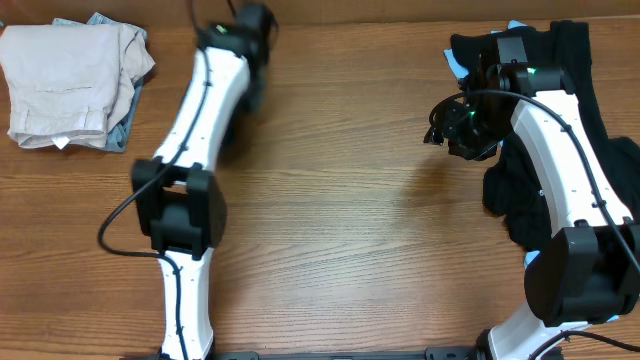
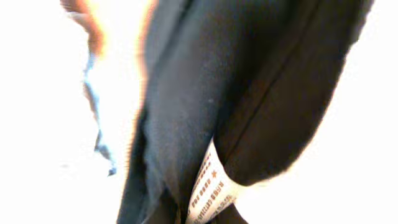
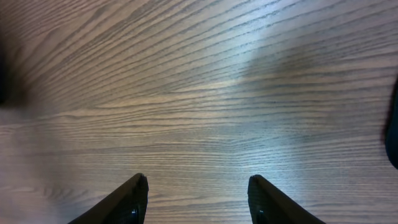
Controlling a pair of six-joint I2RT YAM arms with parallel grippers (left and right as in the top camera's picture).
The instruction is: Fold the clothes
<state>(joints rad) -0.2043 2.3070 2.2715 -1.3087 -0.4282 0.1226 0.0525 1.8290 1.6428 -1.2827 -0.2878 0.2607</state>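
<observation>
- Where it fills my left wrist camera, the black T-shirt (image 2: 261,93) shows as soft, matte cloth in long folds that run from the top of the view to the bottom, blurred by closeness against a washed-out bright background.
- A small white label (image 2: 208,193) with rows of tiny print sticks out of a seam near the lower edge. The print is too blurred to read.
- My left gripper (image 1: 250,25) is clenched tight at the far edge of the table (image 1: 340,220), left of centre. Its tips are hidden in both views, so I cannot tell whether the cloth is pinched between them.
- From overhead, a dark patch lies just beside my left arm below that gripper, and I cannot tell whether it is cloth or shadow.
- My right gripper (image 3: 198,180) is released and grasps nothing, its two fingers (image 3: 134,196) standing apart over bare wood grain.
- Close behind it, on the right side of the table, lies a rumpled black heap (image 1: 585,90) of clothes, with bits of light-blue cloth (image 1: 515,26) peeking out at its edges. My right arm crosses over it.
- Well apart, in the far left corner, a beige garment (image 1: 65,80) lies folded flat on top of a grey-blue piece (image 1: 122,128).
</observation>
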